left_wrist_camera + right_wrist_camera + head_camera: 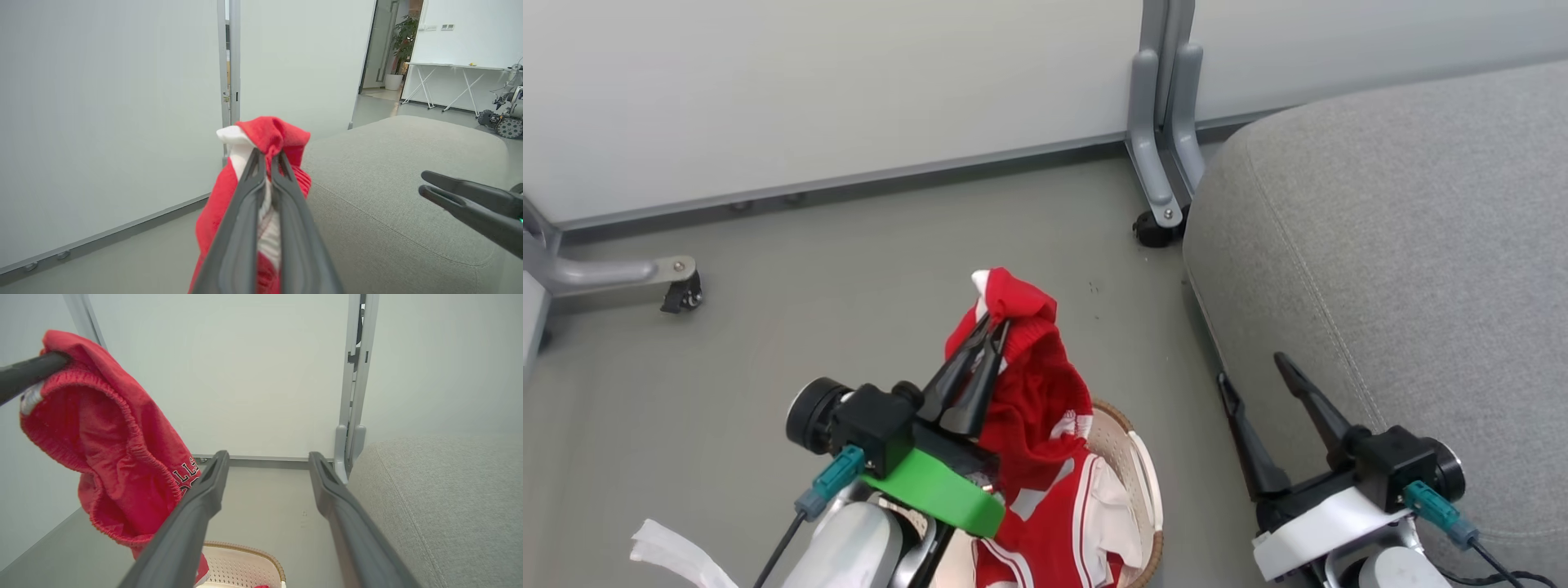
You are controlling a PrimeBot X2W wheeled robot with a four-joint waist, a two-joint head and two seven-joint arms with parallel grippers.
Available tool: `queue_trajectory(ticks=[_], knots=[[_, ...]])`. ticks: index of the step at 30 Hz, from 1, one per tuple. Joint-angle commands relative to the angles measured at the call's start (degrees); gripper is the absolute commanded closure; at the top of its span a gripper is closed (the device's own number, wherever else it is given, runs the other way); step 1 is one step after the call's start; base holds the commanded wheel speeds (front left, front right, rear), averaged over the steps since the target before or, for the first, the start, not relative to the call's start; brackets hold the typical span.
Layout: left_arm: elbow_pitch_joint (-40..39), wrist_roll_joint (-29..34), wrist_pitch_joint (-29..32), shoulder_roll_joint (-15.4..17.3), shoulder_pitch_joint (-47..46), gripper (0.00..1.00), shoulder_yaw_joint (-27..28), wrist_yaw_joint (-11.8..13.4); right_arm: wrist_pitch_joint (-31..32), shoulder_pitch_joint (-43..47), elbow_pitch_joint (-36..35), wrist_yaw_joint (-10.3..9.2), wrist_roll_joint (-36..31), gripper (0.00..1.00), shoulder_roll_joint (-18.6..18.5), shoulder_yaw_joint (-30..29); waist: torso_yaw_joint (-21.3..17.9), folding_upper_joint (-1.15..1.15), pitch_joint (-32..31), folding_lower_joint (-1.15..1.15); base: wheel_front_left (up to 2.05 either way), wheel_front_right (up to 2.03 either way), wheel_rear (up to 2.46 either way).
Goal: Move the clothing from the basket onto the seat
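Item one, red shorts point(1045, 384): pinched at the waistband by my left gripper point(995, 325), jaws pressed together on the cloth, hanging just above the basket point(1147, 482), not yet over the seat point(1405, 245). Item two, second red-and-white garment point(1054, 531): lying in the basket. Right gripper point(1250, 367): jaws spread, empty, beside the seat; I judge nothing delivered, both transfers outstanding.

Bright, even indoor light with soft shadows throughout (wrist views bend at edges, near foreground blurred).

Red clothing point(1037, 408) with white trim, cream perforated basket point(1115, 445) with brown rim, light-grey seat point(1405, 245)
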Motion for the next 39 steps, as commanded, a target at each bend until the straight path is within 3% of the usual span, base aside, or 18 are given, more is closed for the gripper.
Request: queue_trajectory(ticks=[1, 15, 25, 26, 27, 28, 39], knots=[[-1.2, 0.6, -0.2, 0.6, 0.7, 1.00, -0.5, -0.3, -0.2, 0.5, -0.4, 0.00, 0.4, 0.00, -0.6, 1.0, 0.5, 0.00, -1.4, 0.01, 0.00, 0.00, 0.00], [-9.8, -3.8, -0.2, 3.9, -4.1, 1.00, -10.2, -0.3, -0.2, -6.4, -1.6, 0.00, 5.1, 0.00, -3.7, 15.2, 2.3, 0.00, -1.0, 0.01, 0.00, 0.00, 0.00], [-10.5, -8.5, 2.0, 3.9, -6.3, 1.00, -15.0, -0.2, -0.2, -8.8, 0.6, 0.00, 8.3, 0.00, -2.3, 18.8, 3.1, 0.00, -1.1, 0.01, 0.00, 0.00, 0.00], [-10.4, -8.5, 2.1, 4.0, -6.5, 1.00, -15.3, -0.3, -0.2, -9.1, 0.8, 0.00, 8.3, 0.25, -2.1, 18.9, 3.1, 0.00, -1.1, 0.01, 0.00, 0.00, 0.00], [-10.1, -8.6, 2.2, 4.0, -6.6, 1.00, -15.4, -0.3, -0.2, -9.3, 0.9, 0.00, 8.4, 0.59, -2.0, 19.0, 3.1, 0.00, -1.1, 0.01, 0.00, 0.00, 0.00], [-9.7, -8.6, 2.2, 4.1, -6.6, 1.00, -15.6, -0.3, -0.2, -9.3, 1.4, 0.00, 8.3, 1.00, -2.1, 19.3, 3.1, 0.00, -1.1, 0.01, 0.00, 0.00, 0.00], [-4.3, -9.9, 1.0, 3.8, -5.2, 1.00, -15.1, 0.2, -0.2, -8.8, 3.9, 0.00, 9.2, 1.00, -2.2, 17.8, 2.6, 0.00, -0.5, 0.01, 0.00, 0.00, 0.00]])
